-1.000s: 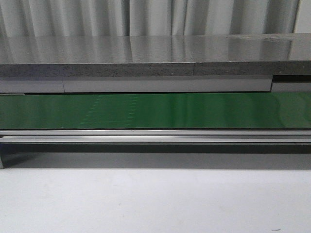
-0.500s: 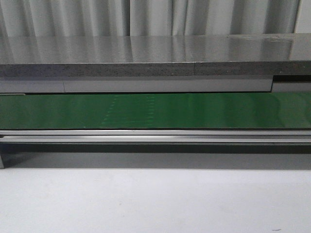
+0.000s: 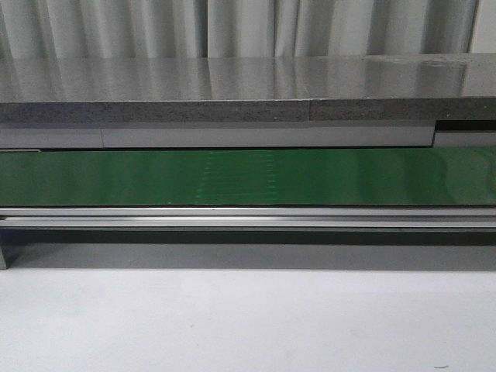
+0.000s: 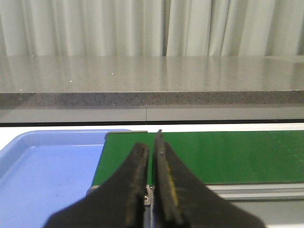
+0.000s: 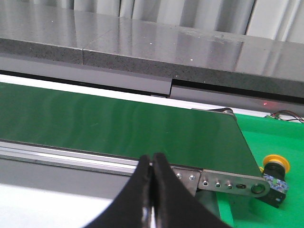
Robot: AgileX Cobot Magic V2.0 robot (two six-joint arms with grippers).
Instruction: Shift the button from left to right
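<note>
Button: the button (image 5: 275,170) lies on a green tray (image 5: 266,142) just past the belt's end, off to one side of the right fingers (image 5: 152,164) and apart from them
Right fingers: pressed together, empty
Left fingers: the left fingers (image 4: 151,152) nearly together, a thin slit between, empty; blue tray (image 4: 42,166) beside them
Belt: green conveyor belt (image 3: 248,177) ahead of both
Desk: white desk (image 3: 248,322) below
Room: grey stone ledge (image 3: 232,85); pale curtains (image 3: 232,27) behind

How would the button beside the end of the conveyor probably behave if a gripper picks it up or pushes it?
The button has a blocky black body, so it probably stays stiff in a grip. Its round yellow cap looks smooth and curved, so fingers may slip there; the body seems safer. It lies on its side on the green surface, so a push may roll it on the cap's rim.
</note>
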